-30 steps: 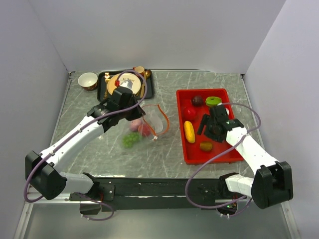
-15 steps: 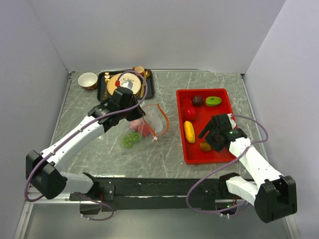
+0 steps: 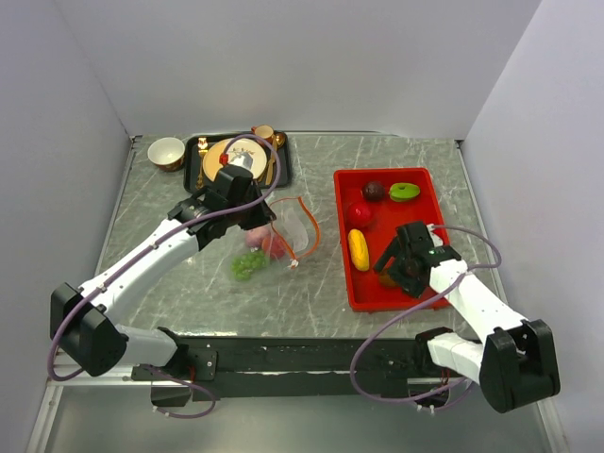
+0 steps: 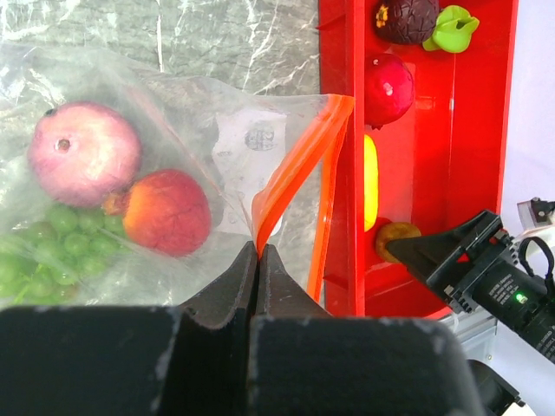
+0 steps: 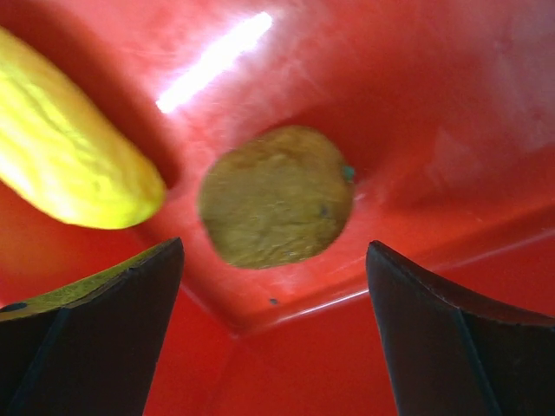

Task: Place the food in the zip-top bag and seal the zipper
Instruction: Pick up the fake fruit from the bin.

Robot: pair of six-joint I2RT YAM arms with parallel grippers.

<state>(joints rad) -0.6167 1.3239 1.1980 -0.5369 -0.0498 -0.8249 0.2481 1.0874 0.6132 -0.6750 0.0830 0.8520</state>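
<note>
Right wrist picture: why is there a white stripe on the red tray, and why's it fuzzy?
Right wrist view: the stripe is glare on the glossy red plastic tray; the brownish round toy fruit looks soft, likely too close to focus. Top view: sharper there.

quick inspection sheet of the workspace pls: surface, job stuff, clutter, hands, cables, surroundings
surface: grey marbled table, no spills seen
job's things: zip-top bag left of the red tray, zipper not sealed; inside it are a pink-purple piece, red-orange piece and green grapes; in the red tray are a yellow piece, brownish piece, red round piece, dark purple piece and green piece
clutter: black tray with cream plate, cup beside it
hands: left hand shut on the zipper; right hand open over the brownish piece
cables: purple cables loop off both arms
surroundings: white walls, nothing else seen
</note>
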